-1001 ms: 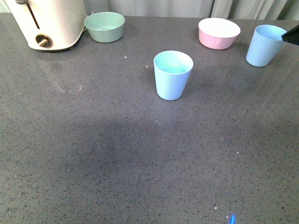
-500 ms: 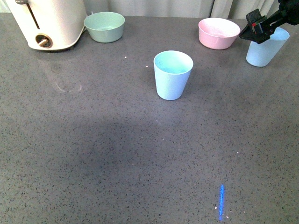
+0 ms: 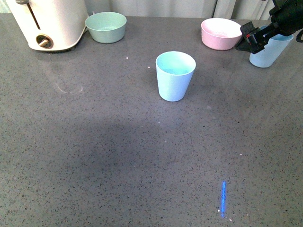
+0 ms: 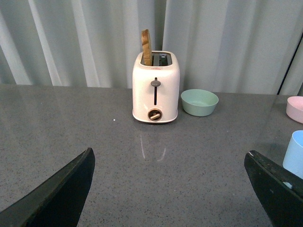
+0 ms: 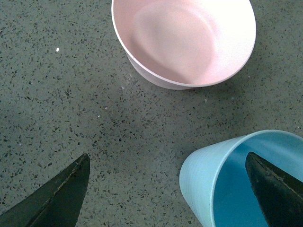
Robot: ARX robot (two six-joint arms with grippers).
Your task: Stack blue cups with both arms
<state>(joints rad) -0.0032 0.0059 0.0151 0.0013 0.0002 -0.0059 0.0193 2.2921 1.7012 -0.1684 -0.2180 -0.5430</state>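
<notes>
One light blue cup (image 3: 175, 75) stands upright in the middle of the grey table. The other blue cup (image 3: 271, 53) stands at the far right, beside the pink bowl (image 3: 221, 33). My right gripper (image 3: 251, 41) hangs open over that cup's left rim and hides part of it. In the right wrist view the gripper (image 5: 165, 195) straddles the cup's wall (image 5: 208, 179), with one finger over its inside and the other over bare table. My left gripper (image 4: 168, 189) is open above bare table with nothing in it. The middle cup (image 4: 294, 153) shows at the left wrist view's right edge.
A cream toaster (image 3: 47, 23) with a wooden piece in one slot stands at the back left, with a sage green bowl (image 3: 106, 27) beside it. The pink bowl (image 5: 184, 40) lies close to my right gripper. A blue light streak (image 3: 223, 198) marks the near table.
My right gripper has come in from the right edge, moving left and down over the far right cup. Neither cup has moved.
</notes>
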